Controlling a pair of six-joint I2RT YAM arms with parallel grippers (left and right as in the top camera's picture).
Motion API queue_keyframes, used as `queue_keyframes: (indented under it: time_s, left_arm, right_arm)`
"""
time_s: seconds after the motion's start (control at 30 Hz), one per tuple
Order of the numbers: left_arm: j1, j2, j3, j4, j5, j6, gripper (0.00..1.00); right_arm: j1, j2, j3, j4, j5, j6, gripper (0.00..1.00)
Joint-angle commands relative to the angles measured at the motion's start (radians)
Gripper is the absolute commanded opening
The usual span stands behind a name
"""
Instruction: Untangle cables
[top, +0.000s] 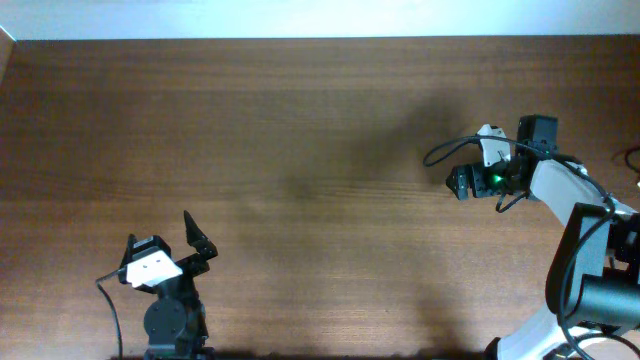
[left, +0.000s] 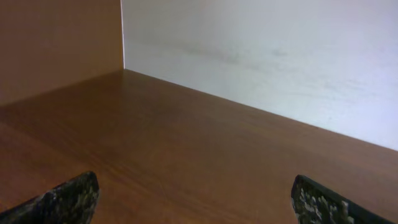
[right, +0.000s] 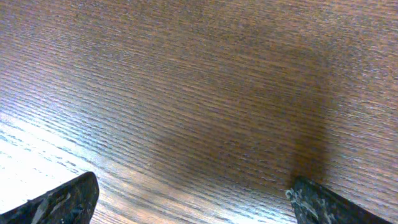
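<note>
The cables do not show in either wrist view, and in the overhead view I can pick out none on the brown wooden table (top: 300, 130). My left gripper (top: 165, 238) is raised above the table at the front left, open, with nothing between its fingers (left: 78, 198); in the left wrist view it (left: 196, 202) looks across bare wood toward a white wall. My right gripper (top: 456, 183) hovers at the right, pointing down at the table. Its jaws stand wide apart in the right wrist view (right: 193, 202), with only wood grain between them.
A thick black cable loop (top: 445, 150) hangs from the right arm's wrist and belongs to the arm. The right arm's base (top: 600, 290) fills the front right corner. A thin dark line (top: 632, 155) shows at the far right edge; I cannot tell what it is.
</note>
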Motion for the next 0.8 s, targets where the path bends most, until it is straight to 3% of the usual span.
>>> queue_keyframes:
  time_s: [0.0, 0.2, 0.33, 0.43, 0.57, 0.77]
  left_arm:
    - [0.004, -0.006, -0.002, -0.010, -0.017, 0.060, 0.99]
    - [0.004, -0.006, -0.001, -0.013, 0.061, 0.082, 0.99]
    - [0.004, -0.006, -0.001, -0.031, 0.292, 0.408, 0.99]
    - [0.004, -0.006, -0.001, -0.032, 0.297, 0.382, 0.99]
    - [0.004, -0.006, -0.001, -0.033, 0.301, 0.209, 0.99]
    - [0.004, -0.006, -0.001, -0.033, 0.301, 0.120, 0.99]
  right_arm:
    - [0.005, 0.105, -0.068, -0.032, 0.032, 0.020, 0.99]
    - [0.005, 0.105, -0.068, -0.032, 0.032, 0.020, 0.99]
    - [0.005, 0.105, -0.068, -0.032, 0.032, 0.020, 0.99]
    - [0.005, 0.105, -0.068, -0.032, 0.032, 0.020, 0.99]
    - [0.005, 0.105, -0.068, -0.032, 0.032, 0.020, 0.99]
    - [0.005, 0.105, -0.068, -0.032, 0.032, 0.020, 0.99]
